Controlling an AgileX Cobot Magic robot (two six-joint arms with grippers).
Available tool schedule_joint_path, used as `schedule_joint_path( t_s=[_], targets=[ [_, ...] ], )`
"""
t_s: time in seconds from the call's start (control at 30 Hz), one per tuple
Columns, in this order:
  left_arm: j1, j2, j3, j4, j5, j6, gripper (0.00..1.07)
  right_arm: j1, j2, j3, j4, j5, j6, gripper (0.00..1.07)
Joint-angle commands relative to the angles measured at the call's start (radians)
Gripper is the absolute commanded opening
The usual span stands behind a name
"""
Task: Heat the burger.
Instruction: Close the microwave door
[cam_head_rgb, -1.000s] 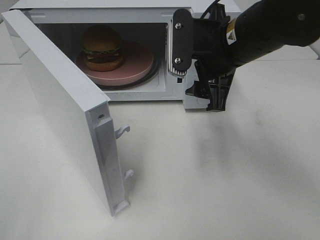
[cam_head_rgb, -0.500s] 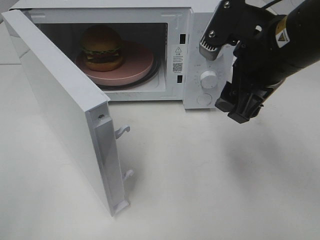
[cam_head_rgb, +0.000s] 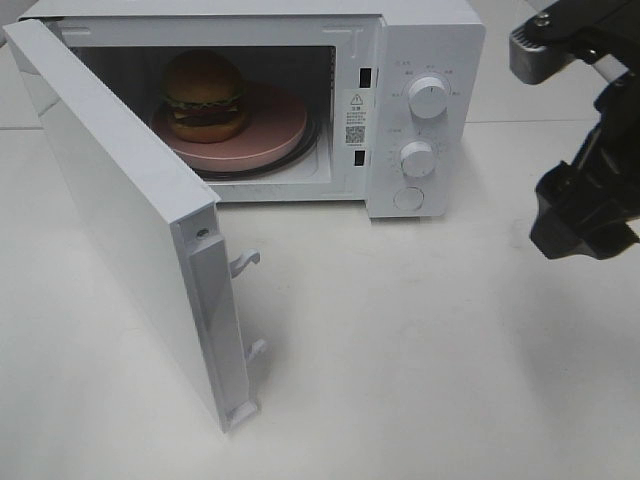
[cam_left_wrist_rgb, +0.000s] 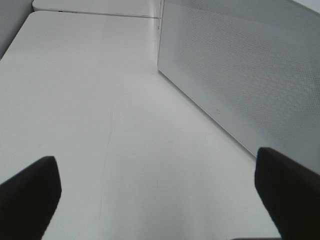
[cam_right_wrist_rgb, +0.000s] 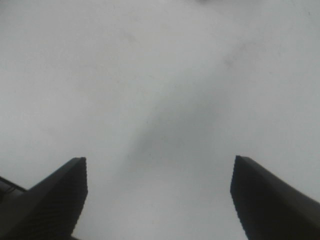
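The burger (cam_head_rgb: 204, 95) sits on a round pink plate (cam_head_rgb: 285, 135) inside the white microwave (cam_head_rgb: 440, 40), whose door (cam_head_rgb: 120, 220) hangs wide open toward the front left. My right gripper (cam_head_rgb: 575, 225) hovers over the table to the right of the microwave, well clear of it. In the right wrist view this gripper (cam_right_wrist_rgb: 159, 200) is open, with only bare table between its fingers (cam_right_wrist_rgb: 55, 195). My left gripper (cam_left_wrist_rgb: 157, 200) is open too and holds nothing; the door's perforated outer face (cam_left_wrist_rgb: 240, 75) lies just ahead of it. The left arm is out of the exterior view.
Two knobs (cam_head_rgb: 429, 97) and a round button (cam_head_rgb: 407, 198) stand on the microwave's control panel. The open door's latch hooks (cam_head_rgb: 245, 262) stick out over the table. White tabletop (cam_head_rgb: 420, 340) spreads in front of the microwave.
My right arm has pulled back from the microwave's front and swung right, uncovering the control panel. The burger, plate and door have stayed put.
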Motion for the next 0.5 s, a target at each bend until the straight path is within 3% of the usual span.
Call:
schedule_joint_path(
  t_s=[0.03, 0.2, 0.5],
  targets=[
    [0.001, -0.016, 0.000, -0.004, -0.014, 0.002, 0.98, -0.005, -0.035, 0.006, -0.002, 0.084, 0.028, 0.76],
    [0.001, -0.016, 0.000, -0.004, -0.014, 0.002, 0.98, -0.005, -0.133, 0.006, 0.053, 0.234, 0.032, 0.76],
    [0.001, -0.016, 0.000, -0.004, -0.014, 0.002, 0.98, -0.005, -0.274, 0.006, 0.083, 0.291, 0.032, 0.76]
  ],
)
